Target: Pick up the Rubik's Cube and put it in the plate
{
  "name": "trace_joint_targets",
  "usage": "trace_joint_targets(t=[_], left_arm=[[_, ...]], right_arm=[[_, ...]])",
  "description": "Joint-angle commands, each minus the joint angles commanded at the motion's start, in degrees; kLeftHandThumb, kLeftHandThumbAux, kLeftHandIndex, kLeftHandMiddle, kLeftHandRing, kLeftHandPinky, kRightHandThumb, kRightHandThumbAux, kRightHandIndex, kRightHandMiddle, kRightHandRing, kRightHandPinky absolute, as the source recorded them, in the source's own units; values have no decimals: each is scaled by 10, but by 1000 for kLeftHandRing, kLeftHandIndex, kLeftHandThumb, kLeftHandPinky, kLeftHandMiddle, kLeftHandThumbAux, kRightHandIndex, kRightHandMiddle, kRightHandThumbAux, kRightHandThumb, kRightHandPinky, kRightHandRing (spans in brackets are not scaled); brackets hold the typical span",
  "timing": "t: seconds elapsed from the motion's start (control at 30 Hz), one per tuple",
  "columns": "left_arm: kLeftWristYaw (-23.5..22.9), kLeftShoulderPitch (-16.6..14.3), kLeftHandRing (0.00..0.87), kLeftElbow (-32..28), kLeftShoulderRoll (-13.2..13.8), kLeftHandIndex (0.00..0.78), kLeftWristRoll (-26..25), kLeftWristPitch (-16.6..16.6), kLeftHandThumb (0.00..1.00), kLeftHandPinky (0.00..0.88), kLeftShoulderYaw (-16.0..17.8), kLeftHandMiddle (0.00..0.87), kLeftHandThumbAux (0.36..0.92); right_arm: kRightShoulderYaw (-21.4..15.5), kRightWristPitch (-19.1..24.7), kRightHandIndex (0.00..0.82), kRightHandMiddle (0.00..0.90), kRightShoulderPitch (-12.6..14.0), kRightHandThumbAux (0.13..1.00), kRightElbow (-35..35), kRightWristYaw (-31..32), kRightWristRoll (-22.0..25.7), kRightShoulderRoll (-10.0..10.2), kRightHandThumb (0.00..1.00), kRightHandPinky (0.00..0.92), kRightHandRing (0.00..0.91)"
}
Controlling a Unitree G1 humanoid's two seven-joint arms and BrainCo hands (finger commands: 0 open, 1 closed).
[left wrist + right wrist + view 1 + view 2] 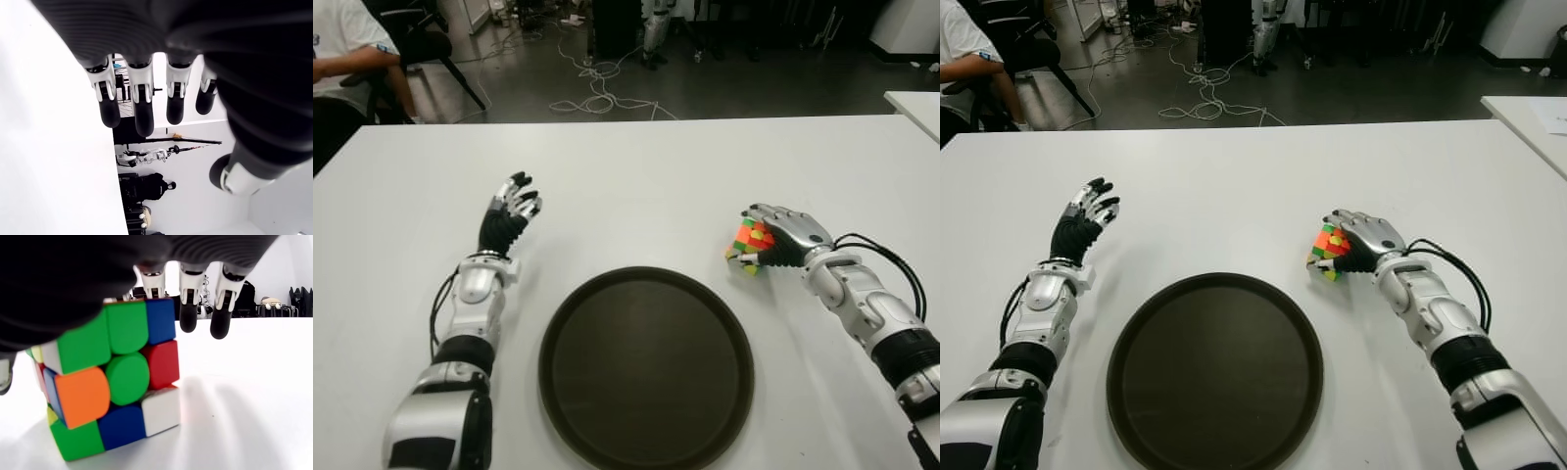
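The Rubik's Cube (115, 387) stands on the white table (636, 186) just off the right rim of the round dark plate (646, 367). My right hand (756, 235) is cupped over the cube from the right. In the right wrist view the fingers (188, 313) hang straight past the cube's far face without closing on it. The thumb shows low beside the cube. My left hand (514, 206) shows left of the plate, fingers spread and holding nothing. Nothing lies in the plate.
A seated person (342, 49) and a chair are beyond the table's far left corner. Cables (597, 93) lie on the floor behind the table. The corner of another white table (915, 103) shows at the far right.
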Motion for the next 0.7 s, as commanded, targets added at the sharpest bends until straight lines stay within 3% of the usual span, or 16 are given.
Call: trace_joint_targets(t=[0.5, 0.63, 0.7], left_arm=[[-2, 1, 137, -4, 0, 53, -3, 5, 390, 160, 2, 132, 674], [0, 1, 138, -5, 2, 52, 1, 5, 382, 158, 0, 132, 671], [0, 2, 142, -6, 2, 53, 2, 6, 380, 167, 0, 135, 669]], right_arm=[[-2, 12, 0, 117, -2, 389, -1, 9, 3, 2, 121, 280, 151], [-2, 13, 0, 114, -3, 432, -2, 20, 7, -1, 186, 299, 165], [-3, 11, 17, 142, -4, 499, -3, 24, 9, -2, 289, 319, 199]])
